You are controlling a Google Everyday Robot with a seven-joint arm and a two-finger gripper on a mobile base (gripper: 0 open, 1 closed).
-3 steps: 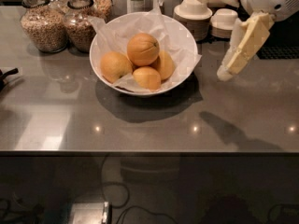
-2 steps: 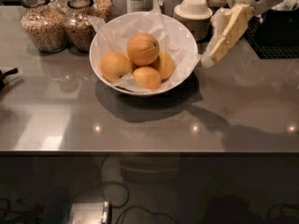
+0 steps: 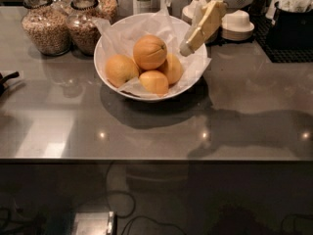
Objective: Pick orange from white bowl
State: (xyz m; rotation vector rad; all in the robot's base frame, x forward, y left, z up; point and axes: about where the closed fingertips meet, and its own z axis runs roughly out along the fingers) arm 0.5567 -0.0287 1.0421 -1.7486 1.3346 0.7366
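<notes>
Orange (image 3: 150, 52) sits topmost in the bowl (image 3: 104, 67), resting on three smaller, paler fruits (image 3: 154, 82) over crinkled white paper (image 3: 128, 30). The bowl stands on a grey counter (image 3: 195, 131), with several grain jars (image 3: 45, 26) just behind it to the left and stacked small bowls (image 3: 237, 24) behind it to the right. The gripper (image 3: 187, 48) slants down from the upper right over the bowl's right side, its tip near the orange's right flank and apart from it. It holds nothing and is spread fully open.
</notes>
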